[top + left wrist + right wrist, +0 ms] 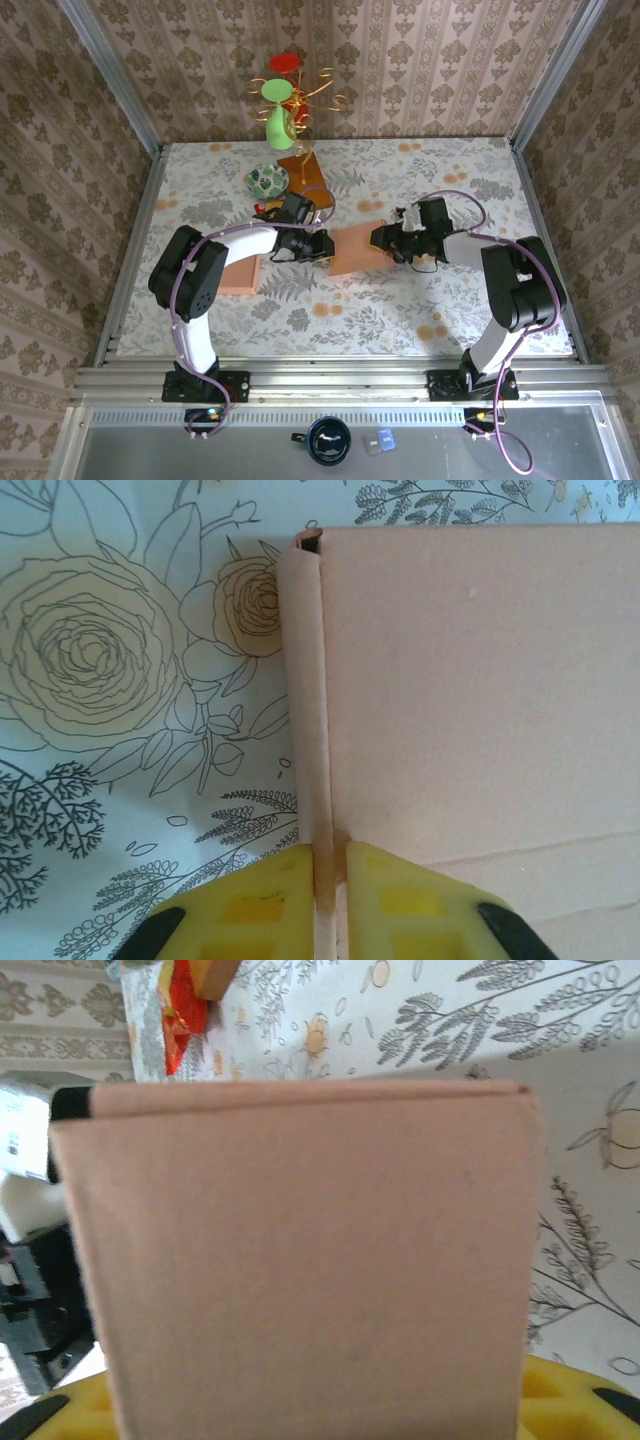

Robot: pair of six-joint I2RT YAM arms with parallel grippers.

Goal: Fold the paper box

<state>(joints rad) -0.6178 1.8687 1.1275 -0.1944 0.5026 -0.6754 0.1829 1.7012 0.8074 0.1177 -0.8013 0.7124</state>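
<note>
The paper box [358,250] is a peach cardboard piece lying at the middle of the table. My left gripper [318,246] is at its left edge. In the left wrist view the yellow fingers [270,900] are shut on a narrow flap [305,700] folded up along the flat panel [480,680]. My right gripper [388,240] is at the box's right edge. In the right wrist view a raised peach panel [300,1260] stands right in front of the jaws and hides them. A yellow finger [570,1400] shows at each lower corner, one on either side of the panel.
A second flat peach sheet [243,272] lies under my left forearm. A patterned bowl [267,180], a brown block [303,170], a small red item [268,208] and a green vase [278,125] stand at the back. A dark mug [328,440] sits below the table's near rail.
</note>
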